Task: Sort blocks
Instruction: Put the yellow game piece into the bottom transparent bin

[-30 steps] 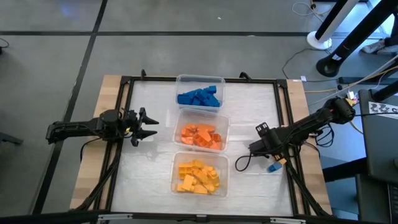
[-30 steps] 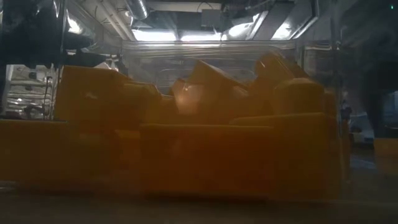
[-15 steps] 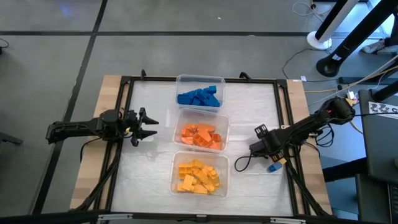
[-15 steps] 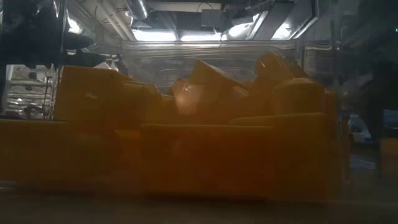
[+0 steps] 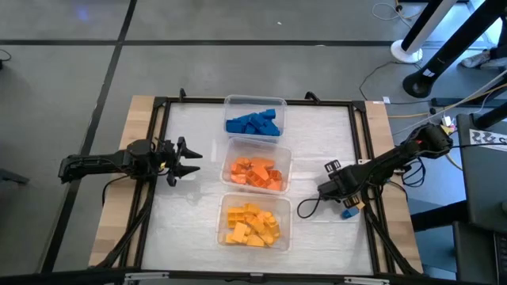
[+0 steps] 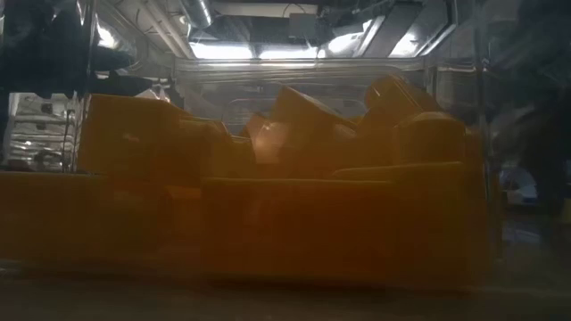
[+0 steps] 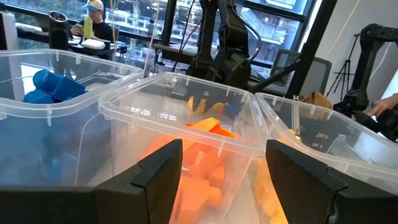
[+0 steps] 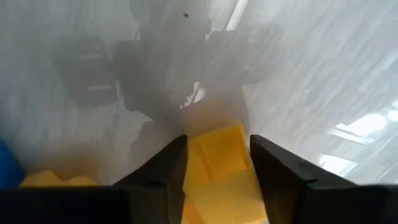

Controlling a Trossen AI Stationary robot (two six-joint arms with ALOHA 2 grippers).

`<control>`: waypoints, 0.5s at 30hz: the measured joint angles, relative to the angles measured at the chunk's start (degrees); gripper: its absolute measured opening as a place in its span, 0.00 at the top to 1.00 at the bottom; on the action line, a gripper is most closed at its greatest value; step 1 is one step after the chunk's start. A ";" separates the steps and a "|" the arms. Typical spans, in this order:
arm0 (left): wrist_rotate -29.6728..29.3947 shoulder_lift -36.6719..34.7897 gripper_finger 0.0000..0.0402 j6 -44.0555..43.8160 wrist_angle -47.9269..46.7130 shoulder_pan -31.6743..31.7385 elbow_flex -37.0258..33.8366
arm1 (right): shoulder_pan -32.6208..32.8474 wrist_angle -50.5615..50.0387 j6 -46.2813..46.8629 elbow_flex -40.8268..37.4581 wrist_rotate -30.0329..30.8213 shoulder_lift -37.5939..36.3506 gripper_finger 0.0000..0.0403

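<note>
Three clear tubs stand in a row down the table's middle. The far one holds blue blocks (image 5: 253,123), the middle one orange blocks (image 5: 257,173) and the near one yellow blocks (image 5: 252,225). At the table's right side, a few loose blocks lie on the white mat, among them a blue one (image 5: 347,213). My right gripper (image 5: 344,201) points down over them, shut on a yellow block (image 8: 217,158). My left gripper (image 5: 188,161) hangs level and open, left of the orange tub, with nothing between its fingers. My right gripper has the yellow block's two opposite sides (image 8: 191,163) between its two fingers, which come from above and point down. The block fills the gap between them. It lies on the white mat, its top face up.
A black frame (image 5: 360,150) runs around the mat and passes close to the right gripper. Beside the held block lie another yellow block (image 8: 56,180) and the blue block (image 8: 5,167). A black cable (image 5: 305,207) loops near the yellow tub's right side.
My right gripper has sunk toward the loose blocks at the table's right. In the low view, its dark shape now stands in front of the yellow block that showed there a second ago.
</note>
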 joint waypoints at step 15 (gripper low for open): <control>0.00 -0.02 0.45 -0.17 0.00 0.00 0.00 | 0.00 -8.31 1.28 13.32 -0.22 0.15 0.65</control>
